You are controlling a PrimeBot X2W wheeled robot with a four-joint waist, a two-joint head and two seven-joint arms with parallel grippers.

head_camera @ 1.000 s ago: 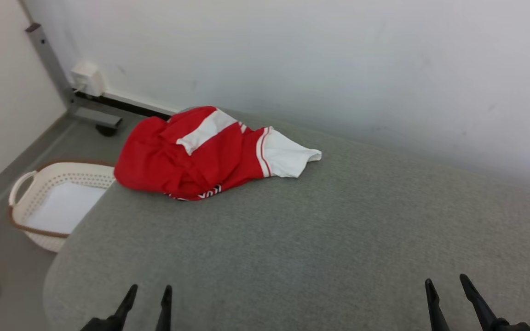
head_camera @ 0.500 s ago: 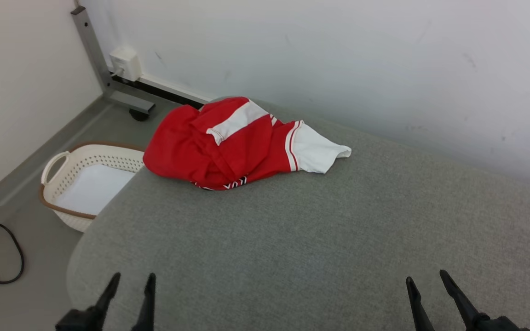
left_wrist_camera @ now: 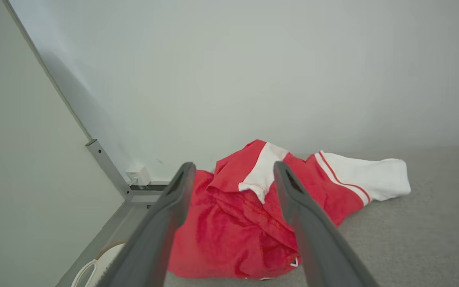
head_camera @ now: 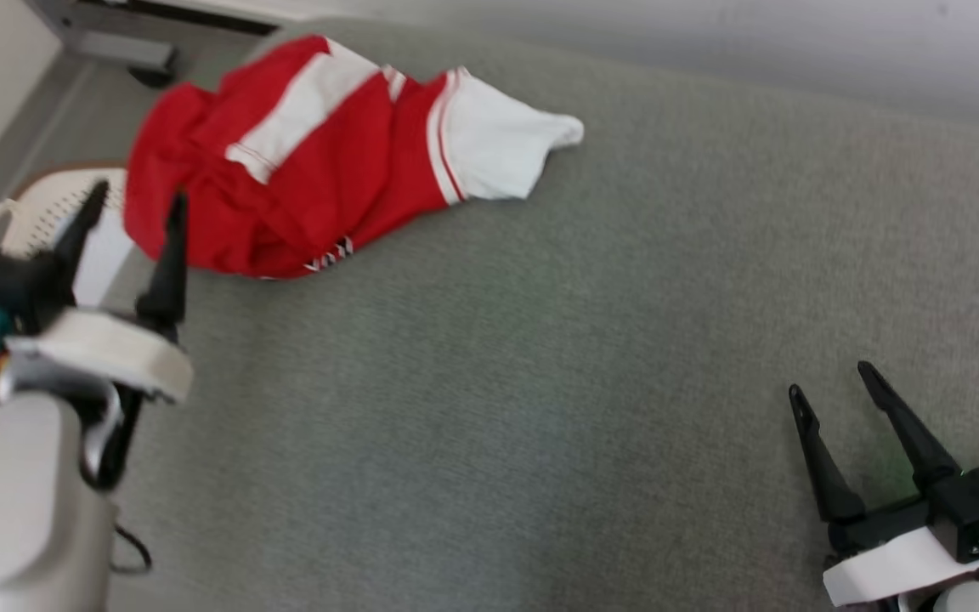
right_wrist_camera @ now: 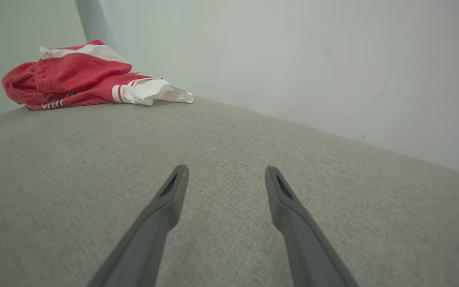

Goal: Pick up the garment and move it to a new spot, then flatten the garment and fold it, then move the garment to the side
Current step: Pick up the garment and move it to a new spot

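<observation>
1. The left gripper (head_camera: 138, 195) is wide open and holds nothing. It points at the near left edge of the jersey (head_camera: 353, 187). I cannot tell if it touches the cloth.
2. The right gripper (head_camera: 829, 379) is wide open too, with nothing in it. It is over bare counter (head_camera: 540, 382), well apart from the jersey.
3. The red and white jersey lies in a crumpled heap at the far left corner of the counter, close to the wall (left_wrist_camera: 253, 59). Its white sleeve (head_camera: 498, 153) sticks out to the right.
4. There are white letters (head_camera: 328, 253) on the jersey's near edge, too small to read.
5. The counter has a grey cloth cover.
6. A white basket (head_camera: 39, 197) with little holes sits on the grey floor (head_camera: 56, 110), just beside the counter's left edge.
7. A grey metal post (left_wrist_camera: 106, 163) and a small white box (left_wrist_camera: 138, 174) are by the pale wall.
</observation>
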